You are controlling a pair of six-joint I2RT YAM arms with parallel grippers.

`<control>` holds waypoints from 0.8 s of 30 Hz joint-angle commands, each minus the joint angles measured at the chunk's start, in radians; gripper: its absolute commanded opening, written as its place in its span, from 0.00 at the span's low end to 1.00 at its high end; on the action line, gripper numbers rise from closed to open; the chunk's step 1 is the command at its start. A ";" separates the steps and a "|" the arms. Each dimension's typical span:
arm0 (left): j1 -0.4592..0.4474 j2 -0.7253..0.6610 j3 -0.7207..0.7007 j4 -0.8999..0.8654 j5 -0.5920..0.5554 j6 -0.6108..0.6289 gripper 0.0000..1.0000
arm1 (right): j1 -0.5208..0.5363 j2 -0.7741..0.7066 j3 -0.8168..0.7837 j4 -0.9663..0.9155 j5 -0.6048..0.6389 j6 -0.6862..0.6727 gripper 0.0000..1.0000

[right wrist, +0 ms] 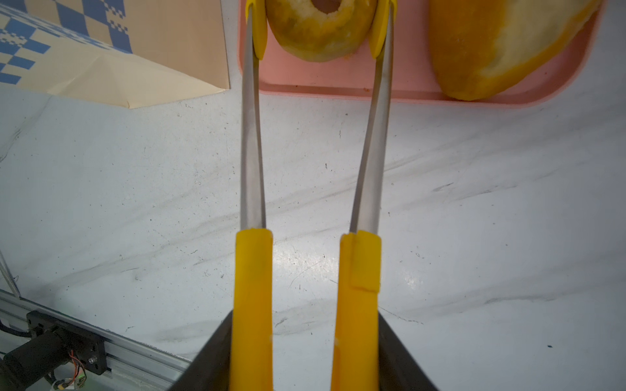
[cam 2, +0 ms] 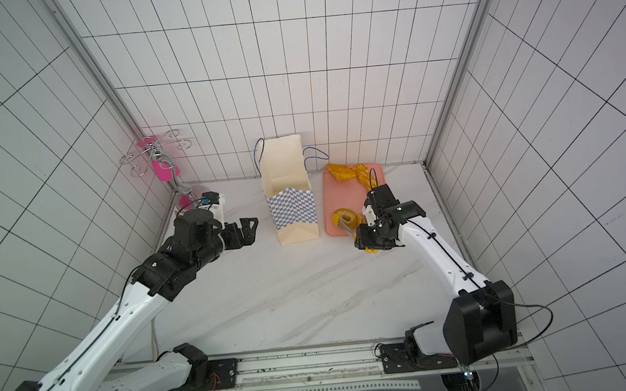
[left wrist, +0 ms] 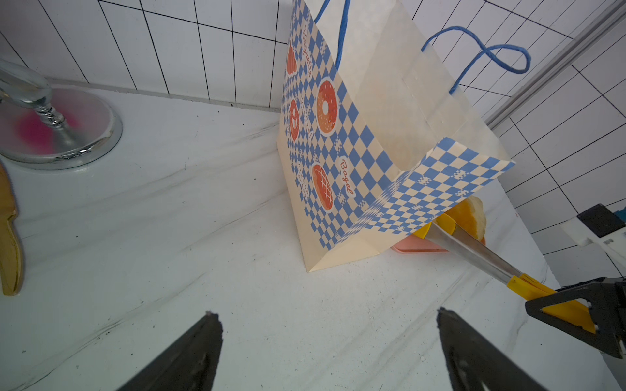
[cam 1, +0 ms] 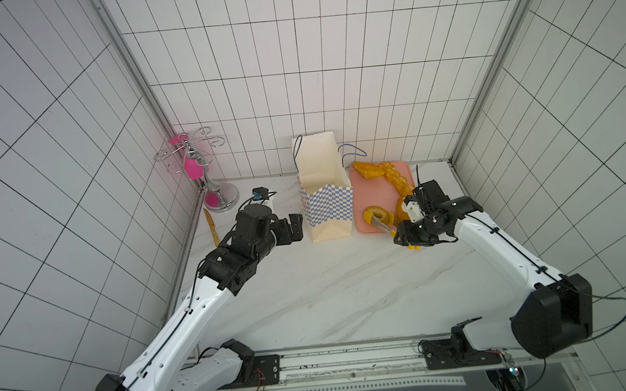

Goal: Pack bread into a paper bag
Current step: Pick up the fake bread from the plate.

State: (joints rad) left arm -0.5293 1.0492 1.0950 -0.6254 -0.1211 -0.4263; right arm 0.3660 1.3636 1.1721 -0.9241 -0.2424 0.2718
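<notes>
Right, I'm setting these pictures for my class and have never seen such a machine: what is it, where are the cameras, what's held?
It is two white-and-black robot arms at a marble-look table. Two pictures look down from overhead; the other two come from a camera on each wrist. A tall cream paper bag with blue checks stands open beside a flat pink tray. The left hand is open and empty. The right hand grips slim yellow tongs with metal arms, whose tips sit either side of a ring-shaped bread. A braided loaf and a big round bun lie on the tray too.
</notes>
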 commanded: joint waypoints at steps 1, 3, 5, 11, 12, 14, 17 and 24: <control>-0.002 -0.014 -0.004 -0.001 -0.004 0.009 0.99 | -0.006 0.001 -0.005 0.035 0.027 0.009 0.47; -0.003 -0.017 -0.004 -0.001 -0.002 0.006 0.99 | -0.007 -0.015 0.007 0.035 0.043 0.014 0.46; -0.003 -0.023 -0.006 -0.001 -0.003 0.004 0.99 | -0.010 -0.029 0.026 0.032 0.054 0.012 0.45; -0.003 -0.030 -0.008 0.000 0.003 -0.006 0.99 | -0.028 -0.033 0.152 -0.016 0.079 -0.009 0.45; -0.002 -0.031 -0.007 -0.001 0.005 -0.008 0.99 | -0.031 -0.032 0.173 -0.021 0.078 -0.011 0.45; -0.003 -0.029 -0.007 -0.001 0.007 -0.011 0.99 | -0.037 -0.029 0.211 -0.032 0.079 -0.014 0.45; -0.003 -0.030 -0.008 -0.001 0.011 -0.014 0.99 | -0.042 -0.026 0.255 -0.040 0.083 -0.016 0.45; -0.002 -0.028 -0.006 0.000 0.014 -0.018 0.99 | -0.055 -0.009 0.401 -0.075 0.080 -0.038 0.45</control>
State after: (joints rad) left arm -0.5293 1.0321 1.0935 -0.6254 -0.1169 -0.4377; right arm 0.3210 1.3594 1.4559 -0.9977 -0.1741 0.2581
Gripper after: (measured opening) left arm 0.991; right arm 0.491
